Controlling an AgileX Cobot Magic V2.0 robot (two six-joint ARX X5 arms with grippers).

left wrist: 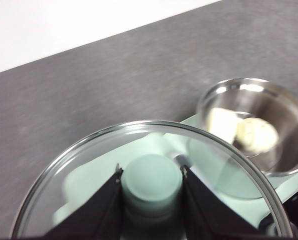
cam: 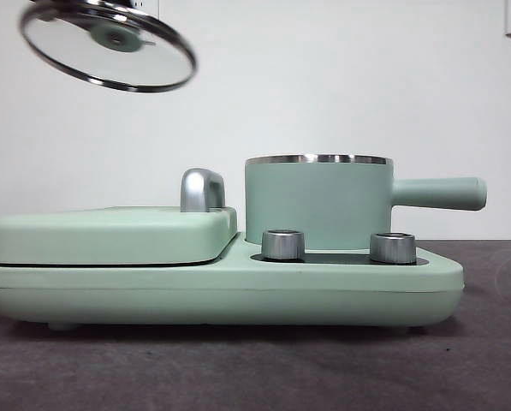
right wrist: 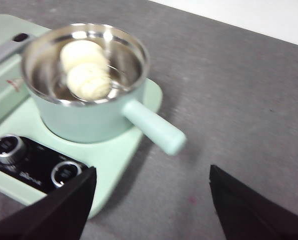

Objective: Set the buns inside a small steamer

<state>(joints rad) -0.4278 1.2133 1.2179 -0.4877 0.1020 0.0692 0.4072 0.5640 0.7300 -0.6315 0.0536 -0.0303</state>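
The left gripper [left wrist: 151, 182] is clamped on the green knob [left wrist: 151, 179] of the glass lid [cam: 108, 47] (held tilted, high above the griddle). Both buns [right wrist: 85, 67] sit inside the uncovered steamer [cam: 317, 201]; the right gripper [right wrist: 151, 200] hangs spread wide and empty beside its handle [right wrist: 153, 126]

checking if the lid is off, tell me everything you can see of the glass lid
The glass lid is off the small steamer, held tilted in the air up and to one side of it. It is a clear round disc with a steel rim and a mint-green knob. The left pincer is shut on that knob; nothing else touches it.
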